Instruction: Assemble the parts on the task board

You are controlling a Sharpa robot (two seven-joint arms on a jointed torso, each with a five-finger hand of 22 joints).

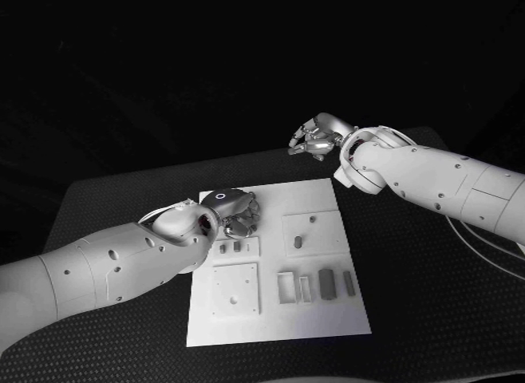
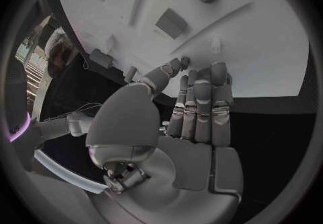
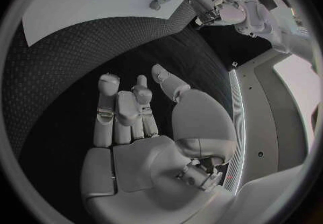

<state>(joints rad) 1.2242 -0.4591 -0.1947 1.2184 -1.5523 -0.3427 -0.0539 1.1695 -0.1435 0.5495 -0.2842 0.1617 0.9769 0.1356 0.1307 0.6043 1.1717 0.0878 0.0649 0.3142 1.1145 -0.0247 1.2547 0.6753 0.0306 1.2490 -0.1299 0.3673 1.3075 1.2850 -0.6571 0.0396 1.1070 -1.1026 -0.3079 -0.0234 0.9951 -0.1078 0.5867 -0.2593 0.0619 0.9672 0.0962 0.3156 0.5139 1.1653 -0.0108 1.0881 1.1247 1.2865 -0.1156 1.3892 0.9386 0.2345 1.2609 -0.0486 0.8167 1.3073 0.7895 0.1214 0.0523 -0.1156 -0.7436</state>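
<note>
My left hand (image 1: 230, 214) hovers over the far left corner of the white board (image 1: 332, 311), fingers bent and close together, nothing between them; the left wrist view shows the fingers (image 2: 202, 108) reaching over the board's edge, empty. My right hand (image 1: 317, 137) hangs off the board, past its far right corner over the black table (image 1: 424, 263), fingers loosely curled; the right wrist view shows its palm (image 3: 138, 143) bare, so it too holds nothing.

The board lies in the middle of the table, long side running away from me. It carries raised square plates and, near its right side, a row of small upright grey blocks (image 1: 327, 282). Two smaller grey pieces (image 1: 230, 247) sit on a plate just beside my left hand.

The step in hand looks like a first pick with the left hand. I judge it best to lower slowly, spread thumb and fingers around one small piece only, and keep the wrist level so the neighbouring piece is not knocked. The right hand should stay clear.
</note>
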